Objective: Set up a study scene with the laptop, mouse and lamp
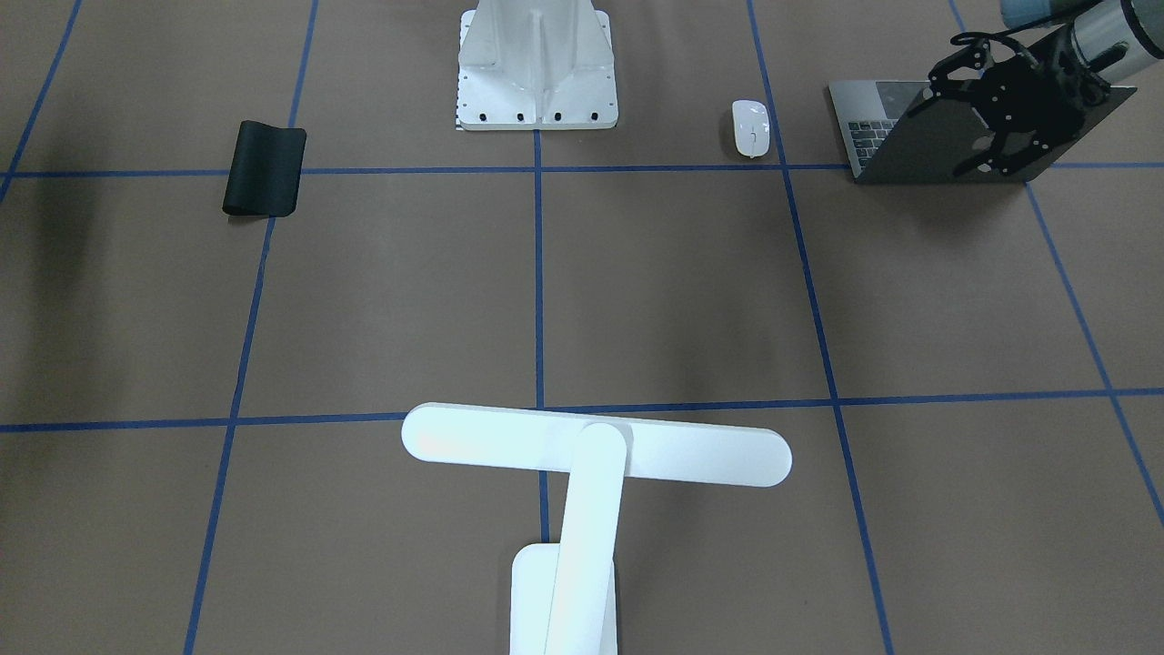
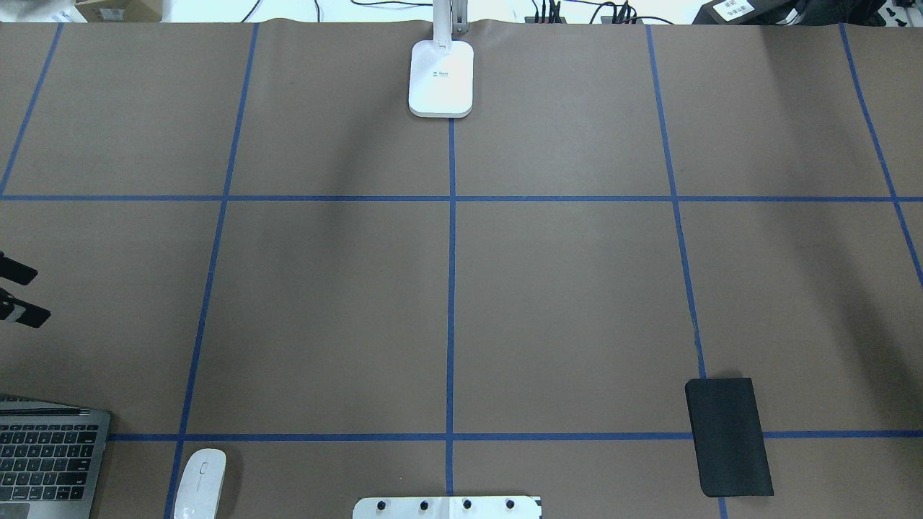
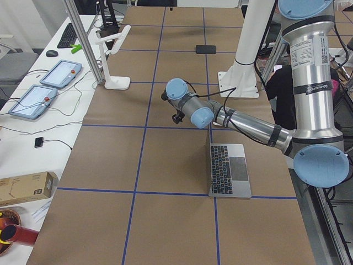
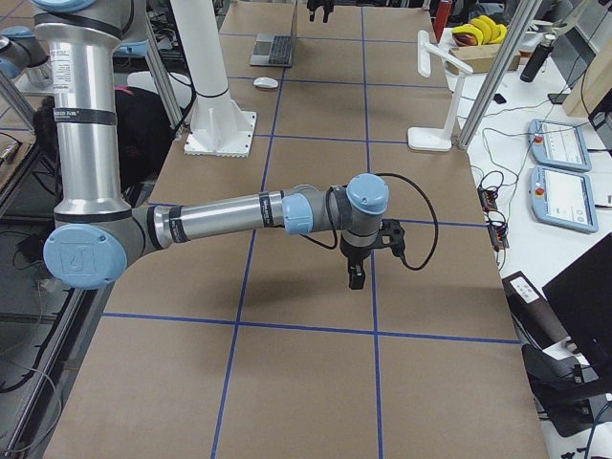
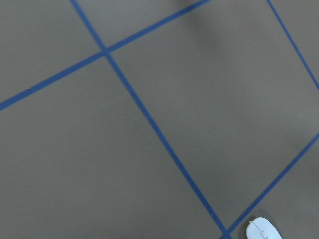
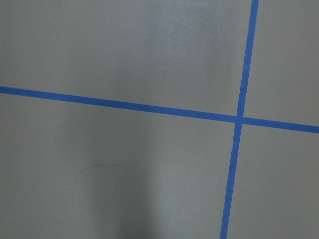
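The grey laptop [image 1: 909, 136] stands open at the table's near left corner, and its keyboard shows in the overhead view [image 2: 50, 454]. The white mouse [image 1: 751, 128] lies beside it; it also shows in the overhead view [image 2: 200, 483] and the left wrist view [image 5: 263, 230]. The white lamp [image 1: 596, 444] stands at the far middle edge on its base [image 2: 441, 79]. My left gripper [image 1: 950, 123] hovers above the table just beyond the laptop, open and empty; its fingertips [image 2: 29, 315] show at the overhead view's left edge. My right gripper [image 4: 356, 273] hangs over bare table on the right, open and empty.
A black mouse pad [image 2: 728, 437] lies on the near right. The white ribbed pedestal [image 1: 536, 68] stands at the near middle edge. Blue tape lines grid the brown table [image 2: 562, 303]. Tablets and cables lie beyond the far edge [image 4: 559, 143].
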Motion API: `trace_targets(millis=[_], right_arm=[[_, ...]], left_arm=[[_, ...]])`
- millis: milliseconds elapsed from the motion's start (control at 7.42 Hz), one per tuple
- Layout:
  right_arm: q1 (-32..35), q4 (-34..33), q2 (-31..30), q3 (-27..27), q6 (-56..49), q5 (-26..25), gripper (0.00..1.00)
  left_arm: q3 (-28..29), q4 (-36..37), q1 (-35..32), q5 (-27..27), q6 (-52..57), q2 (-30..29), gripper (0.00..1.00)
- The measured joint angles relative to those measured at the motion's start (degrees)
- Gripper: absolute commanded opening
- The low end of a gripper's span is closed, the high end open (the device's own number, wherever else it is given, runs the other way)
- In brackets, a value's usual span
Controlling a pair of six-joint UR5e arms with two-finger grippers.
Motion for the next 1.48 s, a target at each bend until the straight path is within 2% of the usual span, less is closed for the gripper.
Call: trace_targets(millis=[674, 1079, 1483], right_arm=[[0.02, -0.01, -0.10, 0.16, 0.08, 0.00, 1.00], [-0.01, 0.04, -0.09, 0.17, 0.03, 0.06, 1.00], [-0.01, 0.01, -0.11, 0.14, -0.13, 0.01, 1.00]], left_arm=[[-0.20, -12.86, 6.05, 0.59, 0.09, 7.54, 0.99], [-0.18, -15.80, 6.52, 0.66, 0.14, 11.06, 0.99], [-0.13, -17.24, 7.14, 0.69, 0.49, 12.04, 0.99]])
